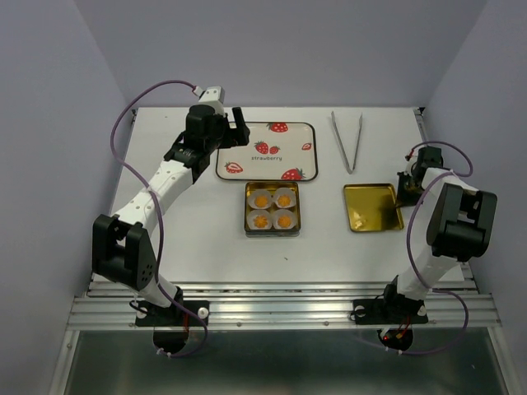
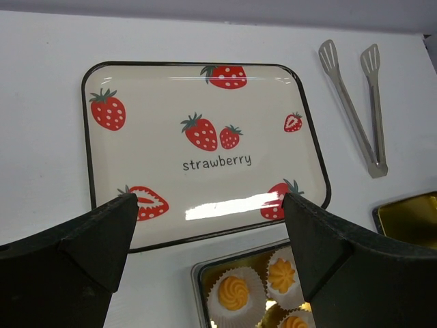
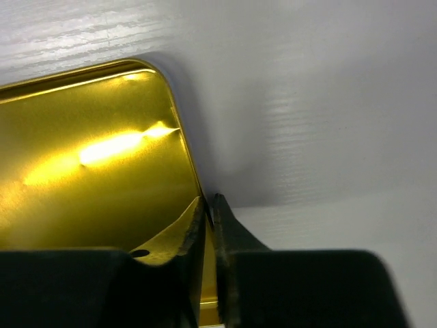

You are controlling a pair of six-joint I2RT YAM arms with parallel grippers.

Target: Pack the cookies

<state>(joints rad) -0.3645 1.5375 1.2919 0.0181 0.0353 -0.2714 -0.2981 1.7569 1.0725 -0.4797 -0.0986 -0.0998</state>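
The right gripper (image 3: 209, 200) pinches the right edge of the gold lid (image 1: 370, 207), which lies flat to the right of the open tin (image 1: 272, 234) holding the four cookies (image 1: 272, 209), while the left gripper (image 2: 208, 205) hangs, jaws spread, over the strawberry tray (image 2: 157, 96).

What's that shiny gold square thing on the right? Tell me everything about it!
It is a shallow, shiny gold metal lid, square with rounded corners and a low raised rim. It lies flat, hollow side up, on the white table, apart from the gold tin of cookies on its left. The right gripper pinches its right rim.
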